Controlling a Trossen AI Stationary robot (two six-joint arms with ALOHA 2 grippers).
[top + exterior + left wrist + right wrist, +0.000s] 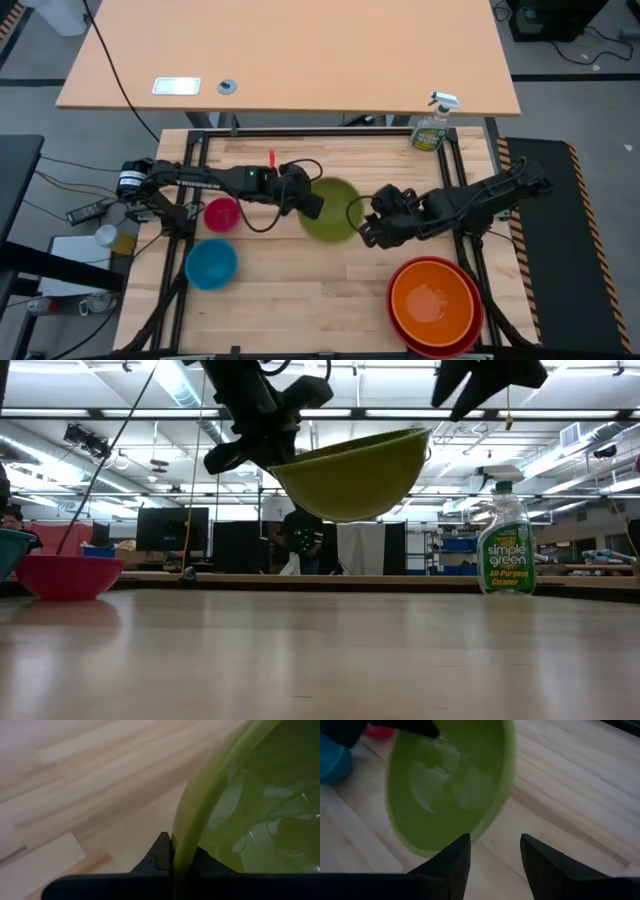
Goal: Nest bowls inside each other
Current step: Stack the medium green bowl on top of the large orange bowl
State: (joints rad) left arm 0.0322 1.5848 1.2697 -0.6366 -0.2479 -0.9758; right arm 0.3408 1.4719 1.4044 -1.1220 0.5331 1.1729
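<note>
The lime green bowl (333,212) hangs in the air over the middle of the table, mouth up and tilted (350,472). My left gripper (312,206) is shut on its left rim. My right gripper (365,228) stands open just right of the bowl, nothing between its fingers (495,847). The orange bowl (432,300) sits inside the red bowl (412,335) at the near right. The pink bowl (221,213) and the blue bowl (211,263) stand on their bases on the table's left part. My left gripper pinches the green bowl's rim (181,851) on the side toward the table's left. One finger (160,854) is outside the wall and one is inside. The fingers slant down from the left. The bowl is lifted clear of the table and tilted.
A green spray bottle (432,130) stands upright at the far right edge (505,535). Bare wood lies in the middle near part of the table (310,300), between the blue bowl and the red one.
</note>
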